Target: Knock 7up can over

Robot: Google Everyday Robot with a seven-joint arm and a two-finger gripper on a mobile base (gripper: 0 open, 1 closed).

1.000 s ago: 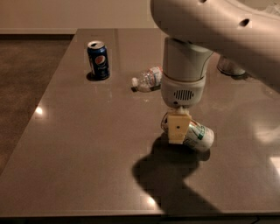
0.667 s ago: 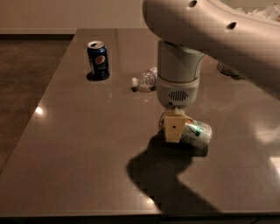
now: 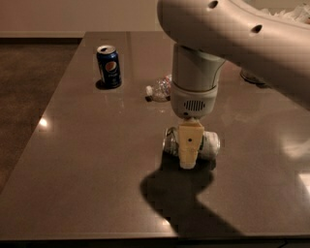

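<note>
a glossy grey-brown tabletop is seen, with dark floor to its left and a pale wall behind; a pepsi can stands upright at the far left and a clear bottle lies near the middle. the 7up can is found on its side just behind the tool, whose state, clenched or released, cannot be told. since a second ago the tool is noted shifted left, so the can shows on both sides of it.

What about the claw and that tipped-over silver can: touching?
Cannot tell. In the camera view the gripper overlaps the lying 7up can, hiding any gap.
</note>
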